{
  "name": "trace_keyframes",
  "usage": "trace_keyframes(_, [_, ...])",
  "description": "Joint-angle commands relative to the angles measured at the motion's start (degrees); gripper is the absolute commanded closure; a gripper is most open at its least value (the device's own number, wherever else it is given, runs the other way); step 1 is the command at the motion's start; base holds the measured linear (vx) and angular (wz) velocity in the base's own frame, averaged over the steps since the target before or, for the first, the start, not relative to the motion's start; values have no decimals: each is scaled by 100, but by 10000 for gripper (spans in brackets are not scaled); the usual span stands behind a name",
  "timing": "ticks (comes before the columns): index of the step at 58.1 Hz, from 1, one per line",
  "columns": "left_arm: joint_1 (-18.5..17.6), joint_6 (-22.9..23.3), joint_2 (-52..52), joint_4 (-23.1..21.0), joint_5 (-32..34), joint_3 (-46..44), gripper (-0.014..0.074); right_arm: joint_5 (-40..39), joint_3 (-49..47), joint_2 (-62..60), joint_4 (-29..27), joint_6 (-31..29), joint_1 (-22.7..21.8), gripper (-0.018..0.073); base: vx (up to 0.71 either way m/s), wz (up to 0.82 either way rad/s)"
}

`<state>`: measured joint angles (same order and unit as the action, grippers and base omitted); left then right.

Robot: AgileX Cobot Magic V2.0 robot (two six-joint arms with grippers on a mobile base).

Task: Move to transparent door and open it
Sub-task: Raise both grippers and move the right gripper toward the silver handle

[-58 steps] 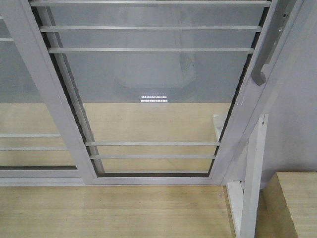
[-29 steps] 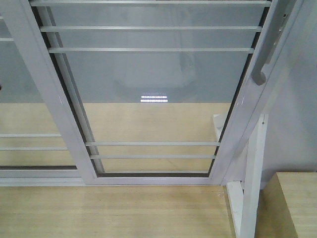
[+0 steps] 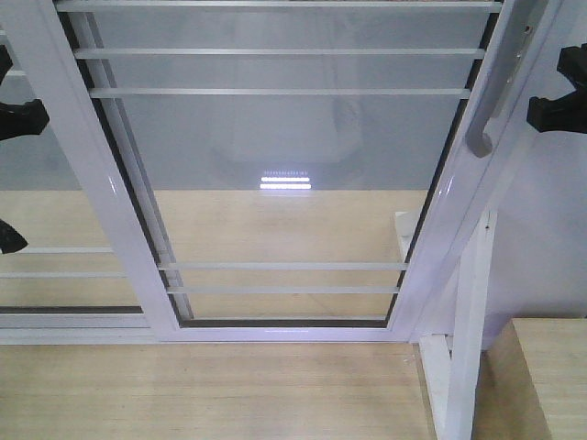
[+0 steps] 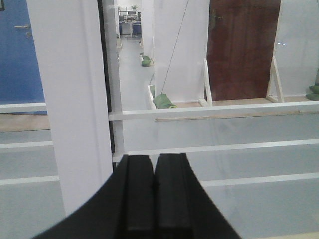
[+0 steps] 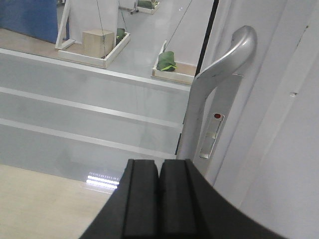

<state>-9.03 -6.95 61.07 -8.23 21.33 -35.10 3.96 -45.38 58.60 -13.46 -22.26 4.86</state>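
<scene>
Black left claw [image 4: 153, 172], right claw [image 5: 159, 174] newly in view before transparent door [image 3: 275, 137].

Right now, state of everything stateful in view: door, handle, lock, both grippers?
transparent door: looks shut, handle side against the right frame.
handle: untouched, no gripper on it.
lock plate: red dot showing.
left gripper: shut, empty.
right gripper: shut, empty, short of the handle.

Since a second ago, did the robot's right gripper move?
Yes. The right gripper has come into the front view at the right edge, level with the curved handle of the transparent door; before, it was out of sight.
</scene>
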Motion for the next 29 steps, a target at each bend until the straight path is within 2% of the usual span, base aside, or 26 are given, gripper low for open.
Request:
trace_keyframes(1, [-17,50,-37,-34,538,-222,510,-461,-210,-66,-15,-26,-15,466,0,0])
trace_keyframes(7, [-17,50,30,-34,486,-222,433,-461,-210,-66,-15,-26,-15,357,0,0])
trace_keyframes(21, [-17,50,95,-34,366,-222,197,-461,-210,-66,-15,-4,-15,26,0,0])
trace_keyframes(29, [-17,50,95,-34,366,-222,111,-455,-210,-47,-300,303,-15,-52,0,0])
